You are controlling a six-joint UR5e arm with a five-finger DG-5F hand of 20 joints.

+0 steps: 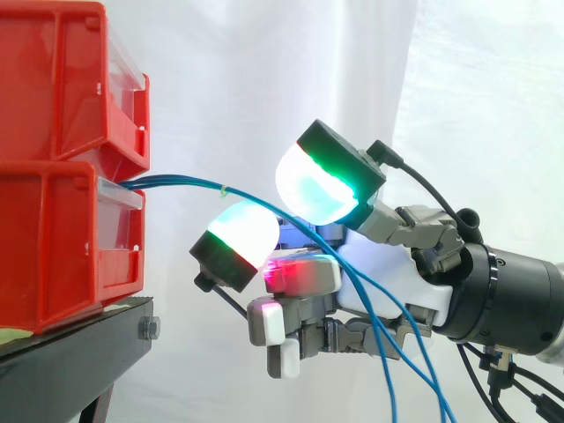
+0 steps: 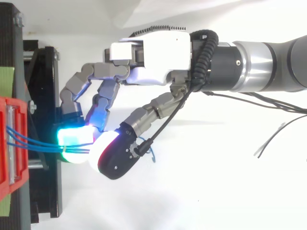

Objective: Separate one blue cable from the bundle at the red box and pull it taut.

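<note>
**hand is at the bundle, but no strand is singled out or pulled taut yet**

the blue cables [image 1: 176,182] leave the front of the lower red bin [image 1: 62,247] on the black stand [image 1: 70,352] at the left. they run right as a close group, several strands side by side, into the hand [image 1: 388,291].

the hand's fingers are curled round the cables. from above, two glowing pads [image 2: 76,136] meet just where the strands enter. i cannot tell whether they nip one strand or the whole group.

right of the hand, the side view shows the cables passing across the palm and drooping loosely to the lower right. the reach and the closing on the bundle look done. judging from this, picking out one cable and drawing it tight away from the bin are still to do.
</note>
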